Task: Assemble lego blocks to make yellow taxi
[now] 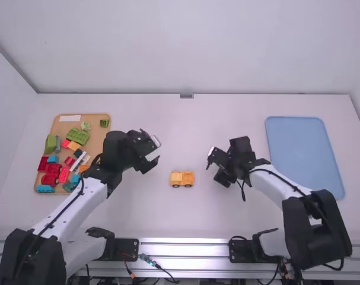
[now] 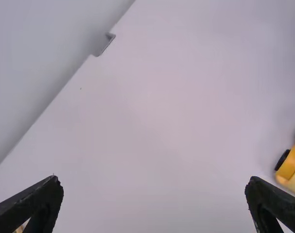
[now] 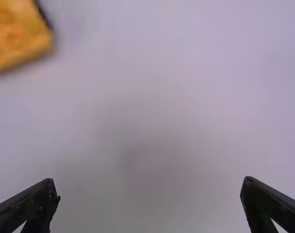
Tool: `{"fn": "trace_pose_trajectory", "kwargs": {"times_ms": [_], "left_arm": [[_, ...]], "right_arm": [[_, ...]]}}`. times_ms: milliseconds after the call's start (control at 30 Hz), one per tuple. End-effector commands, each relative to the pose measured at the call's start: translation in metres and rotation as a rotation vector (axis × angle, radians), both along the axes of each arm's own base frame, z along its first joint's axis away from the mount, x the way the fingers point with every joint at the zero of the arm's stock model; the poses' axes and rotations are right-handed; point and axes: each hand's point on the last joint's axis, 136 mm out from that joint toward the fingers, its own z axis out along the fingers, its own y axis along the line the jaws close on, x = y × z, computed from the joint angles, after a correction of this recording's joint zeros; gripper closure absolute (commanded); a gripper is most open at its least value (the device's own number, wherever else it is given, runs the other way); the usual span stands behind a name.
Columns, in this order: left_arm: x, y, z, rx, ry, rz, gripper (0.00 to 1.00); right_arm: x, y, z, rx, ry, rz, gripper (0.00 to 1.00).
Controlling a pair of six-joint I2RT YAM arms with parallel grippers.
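In the high view a small yellow-orange wheeled block build [image 1: 182, 179] stands on the table between the two arms. My left gripper [image 1: 152, 153] is up and to the left of it; my right gripper [image 1: 213, 166] is a short way to its right. In the left wrist view my left gripper [image 2: 154, 182] is open and holds nothing, and part of the build [image 2: 290, 167] with a black wheel is at the right edge. In the right wrist view my right gripper [image 3: 149, 182] is open and holds nothing; an orange corner of the build [image 3: 16, 36] is at the upper left.
A tan tray [image 1: 96, 116] with several red, green, blue and yellow blocks lies at the left, partly behind the left arm. At the right is a flat blue tray [image 1: 301, 151]. The table [image 1: 185, 219] ends at a metal rail near the arm bases.
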Motion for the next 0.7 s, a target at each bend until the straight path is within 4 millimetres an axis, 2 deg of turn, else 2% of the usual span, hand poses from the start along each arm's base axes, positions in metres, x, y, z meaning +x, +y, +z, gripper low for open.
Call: {"fn": "trace_pose_trajectory", "kwargs": {"times_ms": [0,67,133,267,433,500,533,567,600,633,667], "left_arm": [[-0.003,0.004,-0.007,-0.01,0.036,0.034,0.01],[-0.002,0.01,-0.01,-0.009,0.053,0.08,0.01],[0.004,0.025,-0.01,-0.052,0.073,0.227,0.01],[0.019,0.078,0.001,-0.179,0.036,0.67,0.0],[0.019,0.105,0.008,-0.236,0.097,0.785,0.01],[0.022,0.13,0.016,-0.288,0.108,0.872,0.01],[0.026,0.151,0.022,-0.324,0.101,0.949,0.01],[0.027,0.157,0.024,-0.337,0.098,0.972,0.01],[0.028,0.177,0.03,-0.37,0.09,1.042,0.01],[0.028,0.186,0.032,-0.386,0.088,1.074,0.01],[0.028,0.204,0.036,-0.425,0.091,1.143,0.01]], "right_arm": [[0.011,-0.03,0.005,-0.108,-0.056,-0.113,0.01],[0.018,-0.036,0.011,-0.117,-0.088,-0.135,0.01],[0.024,-0.039,0.018,-0.107,-0.119,-0.179,0.01],[0.042,-0.041,0.047,0.0,-0.212,-0.359,0.01],[0.045,-0.033,0.071,0.08,-0.269,-0.381,0.01],[0.045,-0.032,0.08,0.092,-0.295,-0.376,0.01],[0.045,-0.031,0.085,0.1,-0.308,-0.369,0.01],[0.045,-0.031,0.087,0.104,-0.311,-0.368,0.01],[0.044,-0.029,0.091,0.118,-0.318,-0.363,0.01],[0.044,-0.028,0.092,0.124,-0.319,-0.361,0.01],[0.044,-0.026,0.095,0.137,-0.323,-0.351,0.01]]}}
